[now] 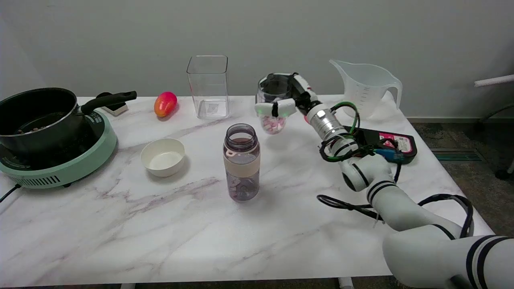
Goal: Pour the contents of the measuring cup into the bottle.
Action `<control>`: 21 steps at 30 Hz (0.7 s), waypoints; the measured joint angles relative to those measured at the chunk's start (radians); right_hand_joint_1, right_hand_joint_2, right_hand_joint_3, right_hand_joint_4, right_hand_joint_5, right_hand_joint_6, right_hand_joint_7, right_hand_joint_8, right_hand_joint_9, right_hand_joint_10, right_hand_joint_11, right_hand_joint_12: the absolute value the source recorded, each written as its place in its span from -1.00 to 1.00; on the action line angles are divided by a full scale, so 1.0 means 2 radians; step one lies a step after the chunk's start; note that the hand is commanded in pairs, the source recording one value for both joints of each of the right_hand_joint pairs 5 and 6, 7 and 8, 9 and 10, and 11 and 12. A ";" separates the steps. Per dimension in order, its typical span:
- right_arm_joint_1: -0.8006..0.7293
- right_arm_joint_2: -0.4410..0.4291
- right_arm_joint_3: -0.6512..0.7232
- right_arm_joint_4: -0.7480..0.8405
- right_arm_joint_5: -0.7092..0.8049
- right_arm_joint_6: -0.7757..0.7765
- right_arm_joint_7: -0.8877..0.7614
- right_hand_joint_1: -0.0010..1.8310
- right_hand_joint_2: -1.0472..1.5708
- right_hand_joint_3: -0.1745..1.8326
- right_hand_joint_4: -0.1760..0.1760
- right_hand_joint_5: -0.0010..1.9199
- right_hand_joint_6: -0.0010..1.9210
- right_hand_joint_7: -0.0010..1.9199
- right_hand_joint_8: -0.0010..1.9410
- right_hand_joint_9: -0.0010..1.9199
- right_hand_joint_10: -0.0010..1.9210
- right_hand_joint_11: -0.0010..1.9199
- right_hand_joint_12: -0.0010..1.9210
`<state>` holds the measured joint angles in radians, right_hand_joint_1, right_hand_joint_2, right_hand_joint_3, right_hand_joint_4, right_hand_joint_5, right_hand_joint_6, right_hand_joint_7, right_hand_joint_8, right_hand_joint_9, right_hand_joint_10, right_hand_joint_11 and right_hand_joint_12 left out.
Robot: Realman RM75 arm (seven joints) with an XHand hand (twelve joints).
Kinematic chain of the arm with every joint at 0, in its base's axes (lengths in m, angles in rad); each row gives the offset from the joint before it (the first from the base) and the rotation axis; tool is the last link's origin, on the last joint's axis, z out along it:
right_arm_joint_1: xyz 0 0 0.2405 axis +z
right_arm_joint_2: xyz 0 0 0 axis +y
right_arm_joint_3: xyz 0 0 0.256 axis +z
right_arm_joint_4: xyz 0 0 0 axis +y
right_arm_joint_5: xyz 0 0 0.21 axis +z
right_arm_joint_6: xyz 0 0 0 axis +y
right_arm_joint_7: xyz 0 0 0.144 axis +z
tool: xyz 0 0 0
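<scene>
One hand does the work: we note the right hand [286,100] wrapped around a small clear measuring cup [274,107], fingers clamped on its wall from the near and far sides, carrying it in the air above the counter [281,224]. We see pink and white pieces sitting in the cup's bottom, so it appears to be held roughly upright, which we judge is deliberate, to keep the load in until the mouth is lined up. The bottle [241,162] stands upright and uncapped near the middle of the counter, to the left of and nearer than the cup in this view; its open mouth faces up. We make out a few pale bits at its base, though the tinted wall makes them hard to read. We judge the pour has not begun: the cup is well behind and to the right of the bottle, not over its mouth. Also on the counter we log a white bowl [162,156], a tall clear container [208,86], a big jug [363,89], a pot on a green hotplate [60,160], and a red-orange fruit [165,103].
</scene>
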<state>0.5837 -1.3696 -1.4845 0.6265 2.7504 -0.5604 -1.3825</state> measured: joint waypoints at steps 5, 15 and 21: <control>-0.021 0.022 0.008 0.067 0.000 0.026 0.001 0.57 0.24 -0.06 0.00 0.19 0.19 0.40 0.39 0.28 0.28 0.05 0.05; -0.097 0.088 0.037 0.242 0.000 0.115 0.020 0.59 0.18 0.02 0.00 0.16 0.16 0.39 0.37 0.28 0.28 0.03 0.03; -0.154 0.122 0.059 0.354 0.000 0.174 0.037 0.60 0.17 0.03 0.00 0.15 0.15 0.39 0.37 0.28 0.28 0.02 0.02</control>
<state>0.2755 -1.1265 -1.3668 1.3336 2.7508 -0.2116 -1.3090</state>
